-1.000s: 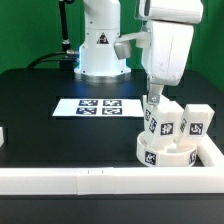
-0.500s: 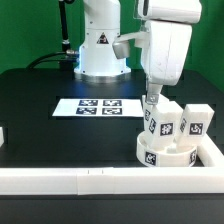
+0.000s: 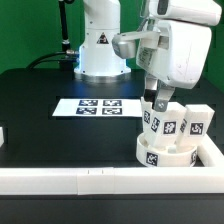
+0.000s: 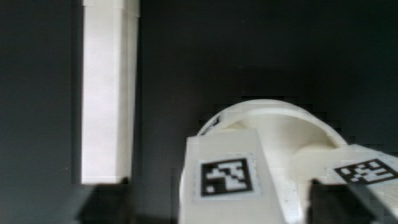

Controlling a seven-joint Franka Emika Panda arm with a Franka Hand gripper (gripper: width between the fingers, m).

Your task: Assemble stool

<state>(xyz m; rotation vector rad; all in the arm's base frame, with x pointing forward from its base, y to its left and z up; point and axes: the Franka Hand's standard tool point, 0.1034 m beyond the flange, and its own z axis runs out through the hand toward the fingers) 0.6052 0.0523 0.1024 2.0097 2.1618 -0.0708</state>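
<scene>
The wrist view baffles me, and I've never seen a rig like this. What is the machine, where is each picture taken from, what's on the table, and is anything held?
The white machine is a robot arm; its gripper hangs over a round stool seat with legs standing in it. One picture looks on from off the arm. The other looks down from the wrist: seat, tagged legs, a white border bar. On the black table lies a flat marker board. The jaws look parted, seemingly gripping nothing.

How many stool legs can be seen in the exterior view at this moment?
3. Two legs stand upright on the round seat: one under the gripper, at, one beside it. A third stands behind.
</scene>
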